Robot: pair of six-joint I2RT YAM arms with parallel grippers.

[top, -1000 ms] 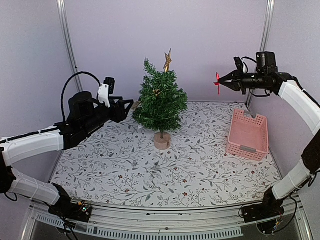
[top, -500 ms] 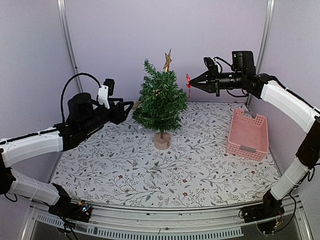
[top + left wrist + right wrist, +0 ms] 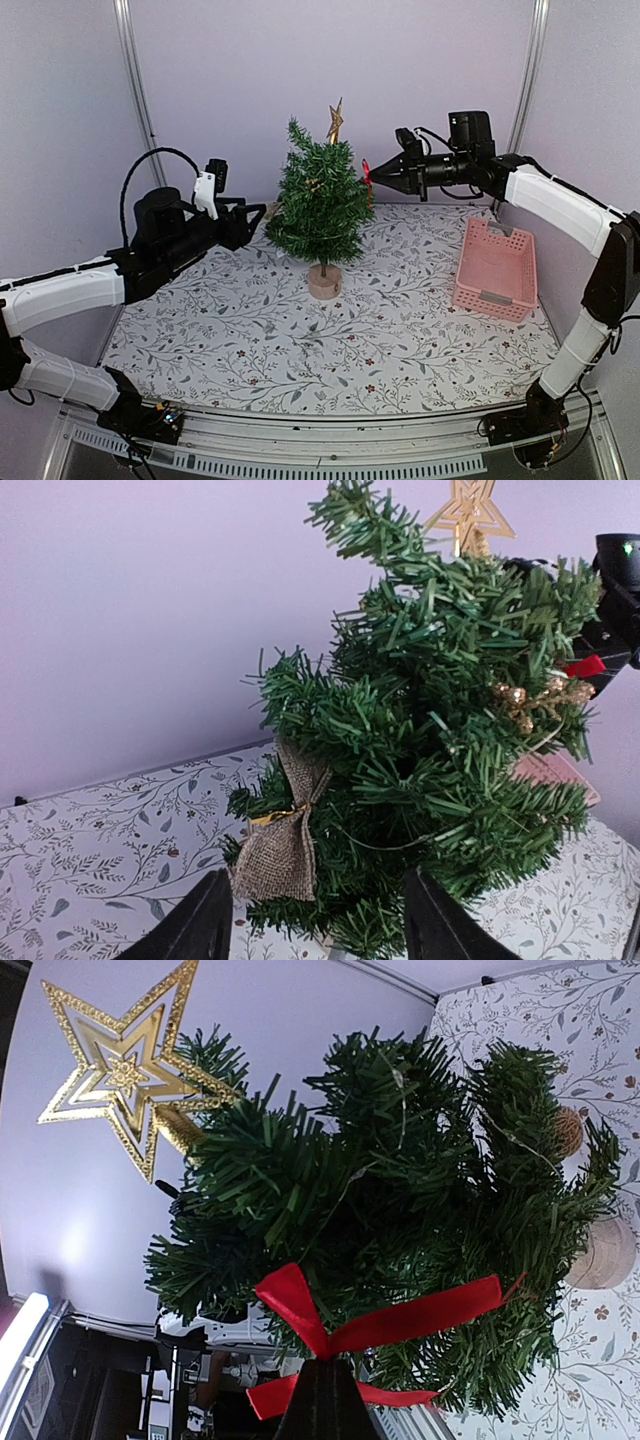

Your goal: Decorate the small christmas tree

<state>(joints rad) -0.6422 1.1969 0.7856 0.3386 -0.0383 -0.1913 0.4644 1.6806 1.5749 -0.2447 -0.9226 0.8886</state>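
Small christmas tree (image 3: 320,205): upright at mid-table toward the back wall, on its round wooden base (image 3: 325,282). The thin trunk carries a bushy, top-heavy crown.

- Handling, as a judgement: light and easy to tip. The needle branches are soft and springy and will bend away from any push. The disc base is the only stiff, steady part, so take hold there or low on the trunk if you must brace it. Do not grab the crown.
- Already on it: gold star (image 3: 335,120) at the top, a burlap bow (image 3: 283,840) on the left side, and a small gold sprig (image 3: 530,698) on a branch in the upper half.

Right gripper (image 3: 372,176): fingers pinched together on a red ribbon bow (image 3: 370,1325), tip just beside the upper right branches. You cannot tell from these views whether the ribbon touches the needles.

Left gripper (image 3: 260,212): fingers apart and holding nothing, level with the tree's lower left side, close to the burlap bow.

Pink basket (image 3: 495,268): on the patterned table (image 3: 230,340), well apart to the right.

Risk: a sideways shove from your right arm could rock the tree.
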